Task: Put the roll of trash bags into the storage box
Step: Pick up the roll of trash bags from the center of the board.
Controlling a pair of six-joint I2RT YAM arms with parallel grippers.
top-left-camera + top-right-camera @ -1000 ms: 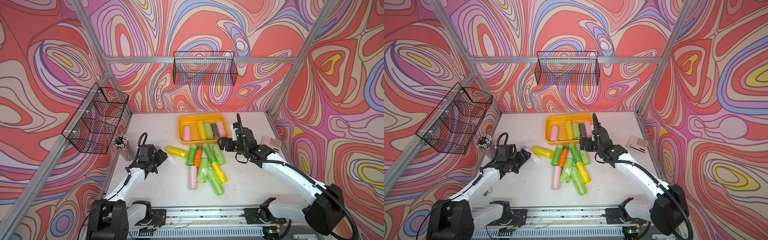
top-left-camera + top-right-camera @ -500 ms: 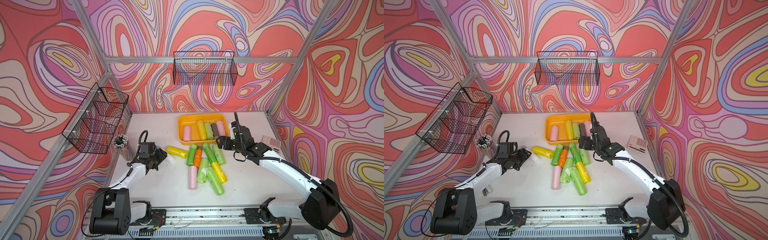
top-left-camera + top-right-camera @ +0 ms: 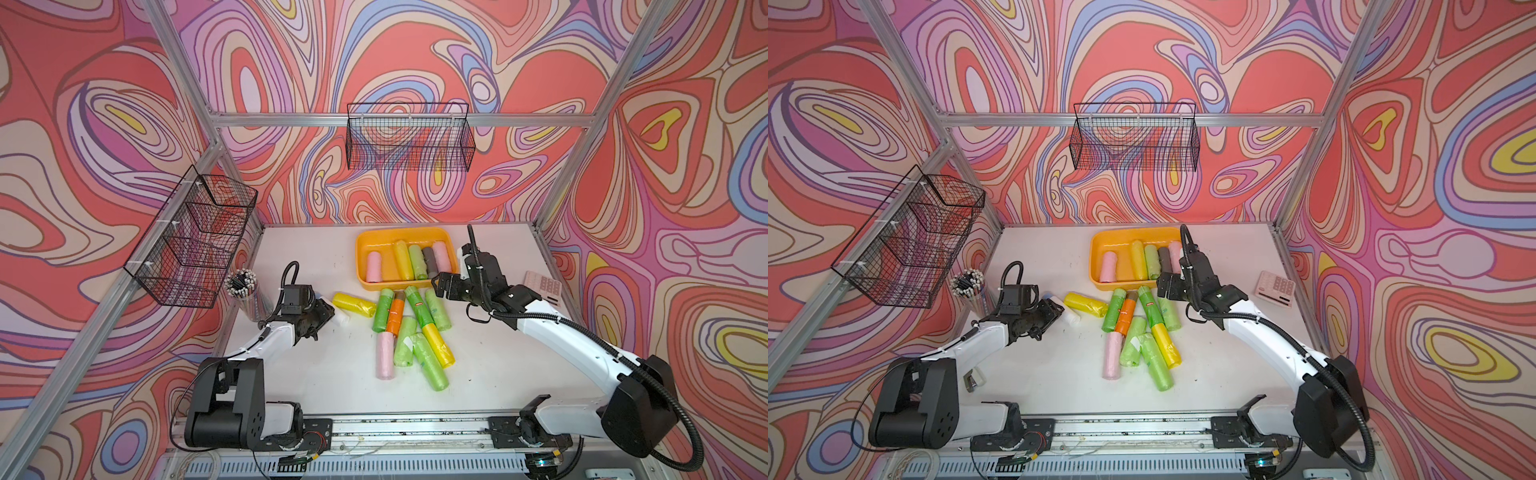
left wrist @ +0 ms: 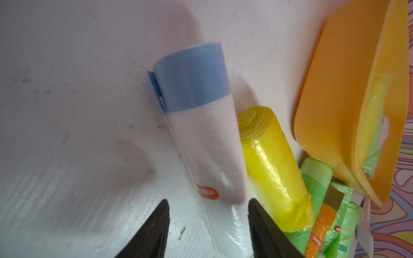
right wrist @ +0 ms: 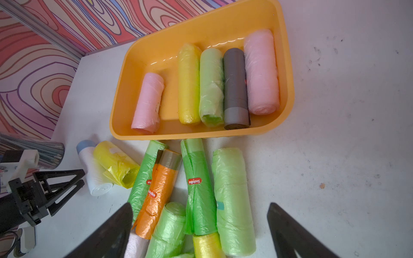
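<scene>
A white roll of trash bags [image 4: 207, 143] with a blue end lies on the table at the left of the pile, in both top views [image 3: 341, 318] [image 3: 1070, 318]. My left gripper [image 4: 207, 201] is above and beside it. Neither finger [image 4: 261, 225] touches the roll yet, and it is open. The orange-yellow storage box [image 3: 374, 243] [image 5: 156, 51] sits at the back and holds several rolls. My right gripper [image 5: 201, 205] hangs wide open over the loose pile by the box's front rim [image 3: 436, 284], holding nothing.
A yellow roll [image 4: 274, 169] lies against the white one. Several green, orange, yellow and pink rolls [image 3: 411, 332] are heaped mid-table. A cup of pens [image 3: 245, 291] stands behind my left arm. A pink calculator [image 3: 542, 286] lies far right. Black mesh baskets [image 3: 409, 141] [image 3: 191, 237] hang on the walls.
My left gripper, still open, has edged closer to the white roll. My right gripper has edged slightly toward the box.
</scene>
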